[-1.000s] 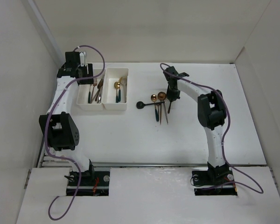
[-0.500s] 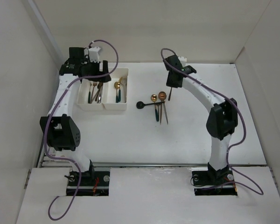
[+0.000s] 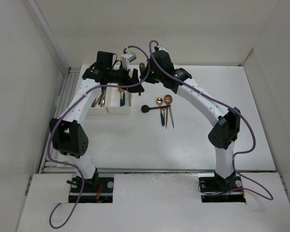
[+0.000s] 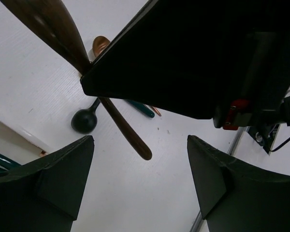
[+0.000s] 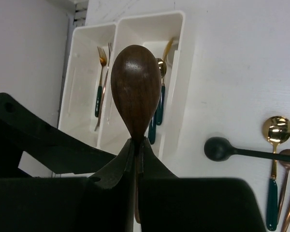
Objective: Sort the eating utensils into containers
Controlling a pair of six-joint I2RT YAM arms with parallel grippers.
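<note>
The right gripper (image 5: pixel 137 145) clamps 1 dark brown, oval-bowled spoon (image 5: pixel 135 92) aloft at 1 o'clock of 2 joined white rectangular plastic trays (image 5: pixel 182 63). The left gripper (image 4: pixel 140 145) gapes wide beside it, holding nothing. At least 3 loose spoons (image 3: pixel 145 108) lie at the trays' 3 o'clock.

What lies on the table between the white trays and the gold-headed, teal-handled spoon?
The round head of the black spoon, apart from the trays, its handle crossing the gold-headed spoon. The right wrist view shows it; the top view agrees.
</note>
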